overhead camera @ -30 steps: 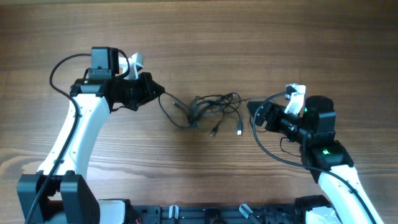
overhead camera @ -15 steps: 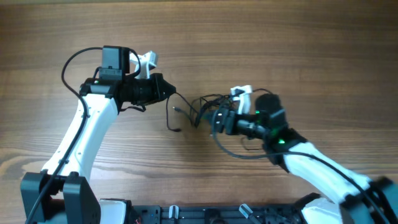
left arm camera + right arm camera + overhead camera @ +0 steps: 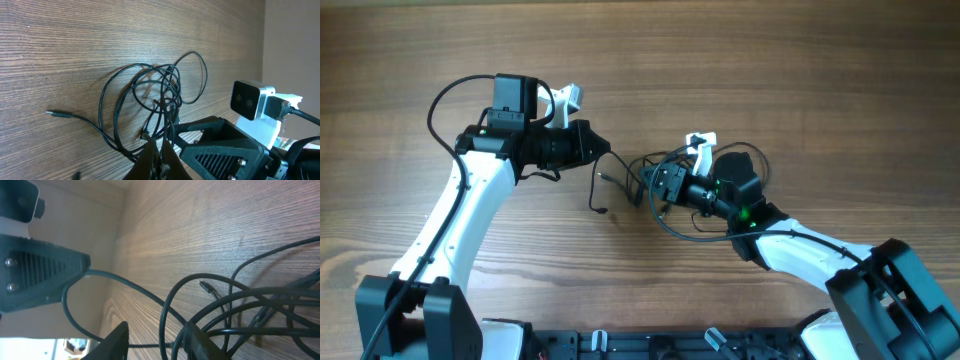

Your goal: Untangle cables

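The left claw (image 3: 604, 152), just upper left of the bunched cables (image 3: 636, 172), is clamped on 1 strand. The right claw (image 3: 656, 186), half open, straddles strands at their right.

Black cables (image 3: 167, 100); brown wood-grain table (image 3: 800, 70); left arm (image 3: 470, 205) white, black joints.

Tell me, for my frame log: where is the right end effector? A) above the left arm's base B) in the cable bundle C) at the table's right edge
B: the overhead view shows the right end effector in among the tangled cables.
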`<state>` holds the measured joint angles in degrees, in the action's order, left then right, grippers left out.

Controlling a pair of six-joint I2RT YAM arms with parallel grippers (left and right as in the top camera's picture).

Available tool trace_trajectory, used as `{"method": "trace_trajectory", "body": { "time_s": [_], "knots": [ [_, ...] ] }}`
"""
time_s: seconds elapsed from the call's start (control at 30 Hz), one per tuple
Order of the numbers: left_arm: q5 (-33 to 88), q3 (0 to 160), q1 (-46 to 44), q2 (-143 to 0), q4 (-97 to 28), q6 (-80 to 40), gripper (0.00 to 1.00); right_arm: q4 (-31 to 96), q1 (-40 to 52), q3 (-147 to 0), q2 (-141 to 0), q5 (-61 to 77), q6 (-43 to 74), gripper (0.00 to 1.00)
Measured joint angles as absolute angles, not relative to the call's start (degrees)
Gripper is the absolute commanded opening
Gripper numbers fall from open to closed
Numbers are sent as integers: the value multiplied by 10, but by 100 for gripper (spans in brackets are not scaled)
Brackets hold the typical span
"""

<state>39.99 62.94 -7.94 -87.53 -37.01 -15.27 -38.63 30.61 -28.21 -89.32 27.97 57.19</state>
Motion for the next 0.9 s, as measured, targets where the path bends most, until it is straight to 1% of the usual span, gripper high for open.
{"method": "trace_trajectory", "body": {
  "time_s": [0.33,0.43,0.53,0.57,0.63,0.8,0.9],
  "knots": [
    [400,629,-81,-875,-370,-153,4,-385,338,-282,-893,277,601,30],
    [400,629,-82,-875,-370,-153,4,-366,338,-282,-894,262,604,21],
    [400,629,-85,-875,-370,-153,4,-364,338,-282,-895,247,605,15],
    [400,629,-86,-875,-370,-153,4,-368,338,-282,-895,241,607,9],
    [400,629,-86,-875,-370,-153,4,-377,338,-282,-896,235,612,4],
    [399,629,-87,-875,-370,-153,4,-377,334,-282,-897,230,612,5],
    [398,629,-70,-874,-370,-153,4,-339,300,-283,-897,230,593,4]
  ]
}}
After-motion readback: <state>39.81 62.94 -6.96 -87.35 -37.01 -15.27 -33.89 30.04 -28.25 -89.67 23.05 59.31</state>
